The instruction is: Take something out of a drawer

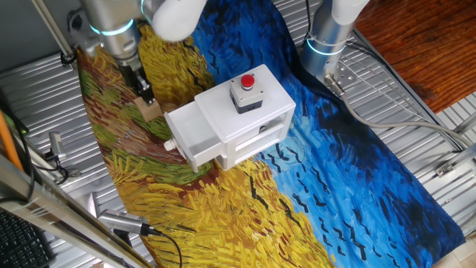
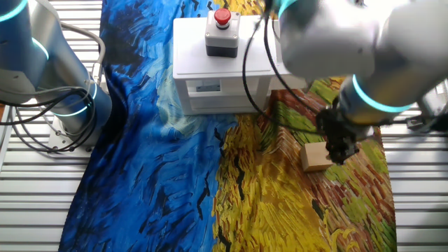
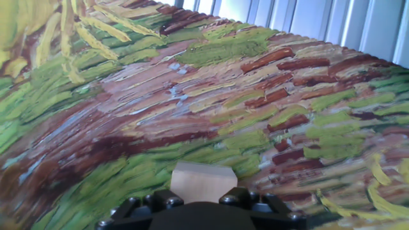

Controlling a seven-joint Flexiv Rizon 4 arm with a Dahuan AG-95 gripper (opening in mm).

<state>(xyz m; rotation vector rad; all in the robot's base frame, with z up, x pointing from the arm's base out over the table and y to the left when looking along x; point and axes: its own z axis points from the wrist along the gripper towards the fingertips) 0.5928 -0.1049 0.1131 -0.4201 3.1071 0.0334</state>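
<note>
I see the painted cloth [image 1: 357, 186] covering the table, the white box [image 1: 249, 112] mid-cloth with its drawer [image 1: 195, 135] slid out. My gripper [image 1: 146, 95] sits closed around the wooden block [image 1: 151, 110], which rests on the cloth near its yellow-green edge, well apart from the drawer.

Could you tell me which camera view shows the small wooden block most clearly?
The other fixed view: the block lies on the cloth with two faces visible beside the tool. One fixed view shows it small under the tool. The hand view shows only its top edge.
</note>
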